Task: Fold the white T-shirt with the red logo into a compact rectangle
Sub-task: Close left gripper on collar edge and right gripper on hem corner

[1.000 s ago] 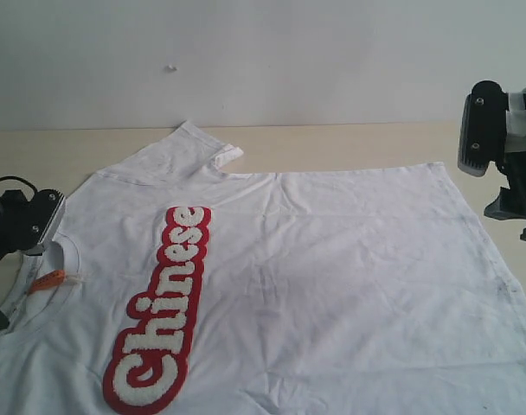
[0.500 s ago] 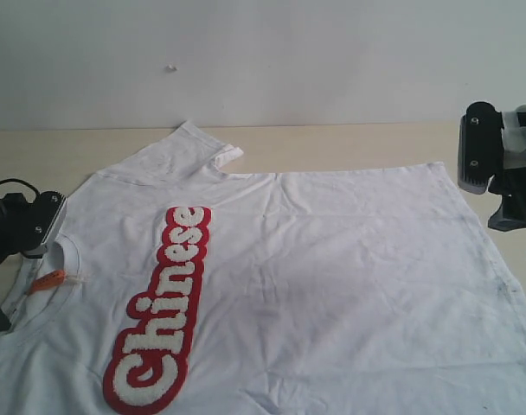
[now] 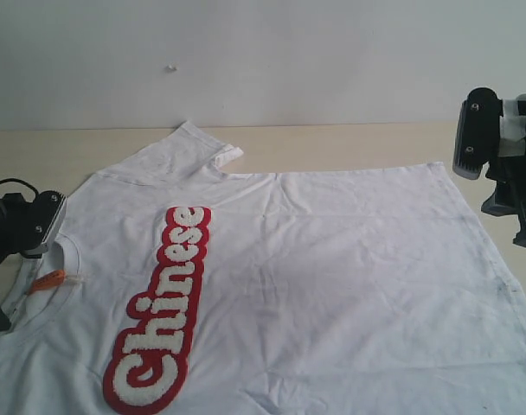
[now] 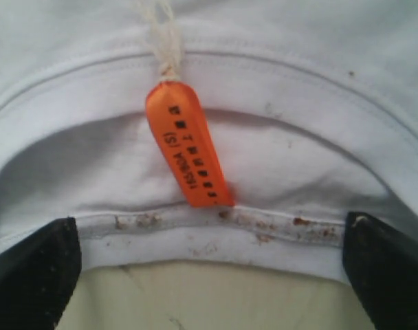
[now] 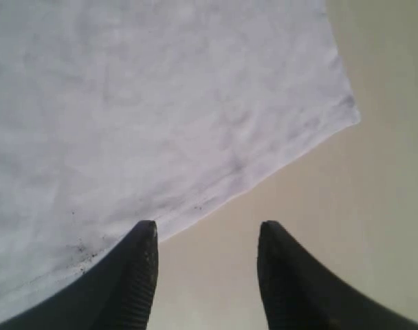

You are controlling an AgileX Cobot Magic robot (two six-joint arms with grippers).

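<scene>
The white T-shirt (image 3: 332,277) lies spread flat, front up, with its collar (image 3: 71,259) at the left and its hem at the right. The red logo (image 3: 163,311) runs across the chest. My left gripper (image 4: 209,221) hovers low over the collar (image 4: 216,240), wide open, its fingers (image 4: 37,275) on either side of the ribbed neck edge near the orange tag (image 4: 188,144). My right gripper (image 5: 205,230) is open above bare table just past the hem's far corner (image 5: 336,113), with nothing between its fingers (image 5: 137,268).
The beige table (image 3: 349,143) shows behind the shirt and along its right edge. A short sleeve (image 3: 189,147) sticks out toward the white back wall. The left arm (image 3: 21,223) and right arm (image 3: 488,138) stand at the view's two sides.
The right arm dipped slightly, then rose and shifted a little toward the shirt's hem corner. The left arm and the shirt have not moved.
</scene>
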